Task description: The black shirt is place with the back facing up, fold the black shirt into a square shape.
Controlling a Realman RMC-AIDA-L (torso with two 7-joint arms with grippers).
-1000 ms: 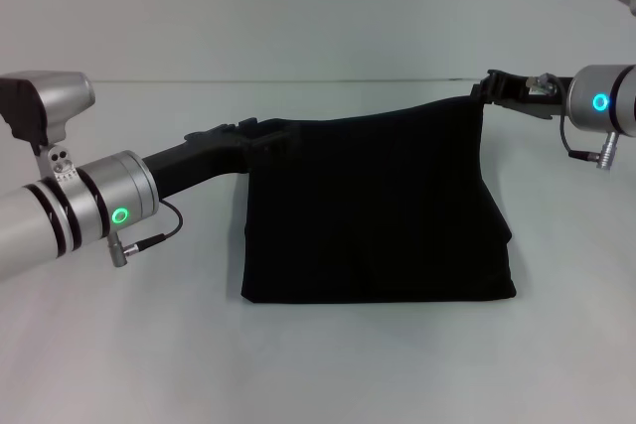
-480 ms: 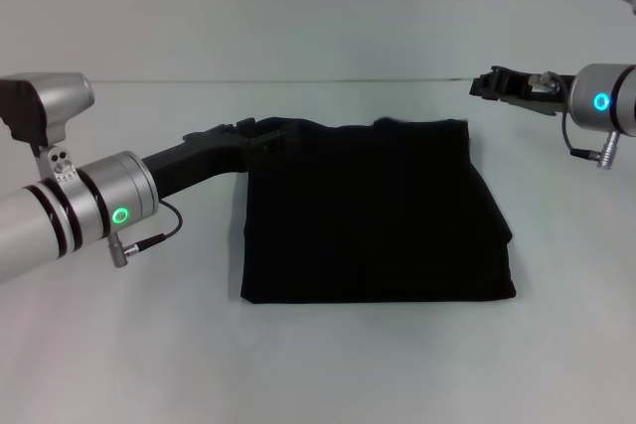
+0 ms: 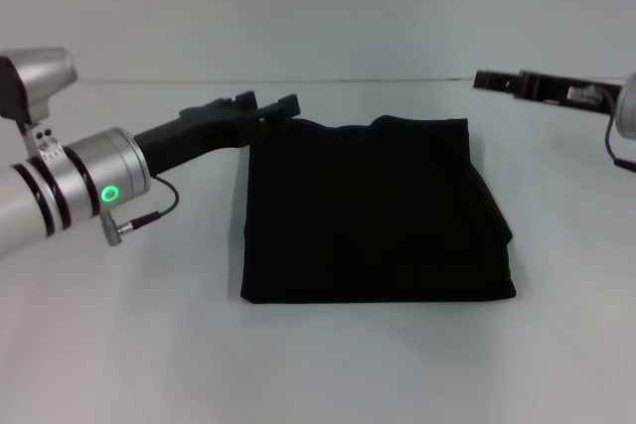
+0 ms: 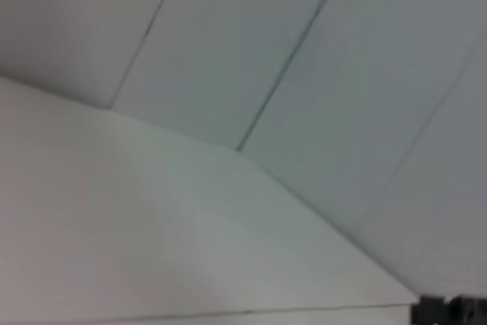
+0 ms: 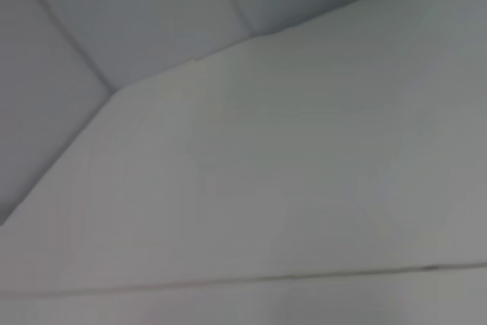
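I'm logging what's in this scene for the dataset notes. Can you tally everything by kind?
Shirts: 1, the black shirt, folded on the table.
Grippers: 2, the left gripper at the shirt's far left corner, the right gripper beyond its far right corner.
Tables: 1.
Total: 4.

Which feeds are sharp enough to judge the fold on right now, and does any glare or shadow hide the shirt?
Head view: sharp and evenly lit, no glare; the black shirt reads as a near-featureless dark block on the table, so creases barely show. Left wrist view: soft, only wall, table and a bit of the gripper. Right wrist view: equally blurred, no shirt visible.
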